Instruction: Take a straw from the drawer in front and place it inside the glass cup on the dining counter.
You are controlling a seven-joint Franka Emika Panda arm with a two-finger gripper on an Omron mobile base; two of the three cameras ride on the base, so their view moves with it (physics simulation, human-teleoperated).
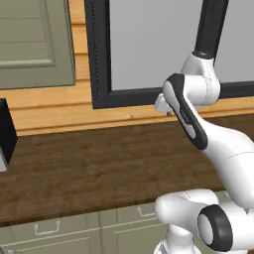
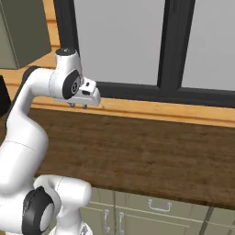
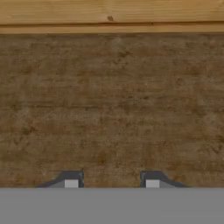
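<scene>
**Gripper hangs over a dark wood surface, holding nothing**

The white arm is bent at its elbow, and the gripper [image 2: 79,106] points down above the dark wood surface [image 2: 151,151], near its back edge. In the right base view the two short fingers [image 2: 73,105] stand a little apart below the white hand, and they do not touch the wood. In the hand view the gripper [image 3: 112,179] shows two dark tips with a wide gap between them; in this gap there is only brown wood grain, so the fingers are apart and hold nothing. In the left base view the hand [image 1: 162,104] is mostly hidden behind the forearm.

Behind the surface a light wooden strip [image 2: 151,111] runs along the wall, and above it is a window with a black frame [image 2: 170,46]. A sage-green wall cabinet [image 1: 34,42] hangs at the upper left. A black object [image 1: 6,130] stands at the left edge of the surface; I cannot tell what it is.

Under the front edge of the surface are sage-green drawers. One drawer [image 1: 47,229] at the left has a silver bar handle [image 1: 47,228] and is closed. In the right base view another drawer front [image 2: 160,205] with a similar handle is also closed. I cannot tell which of these is the drawer of the task.
</scene>
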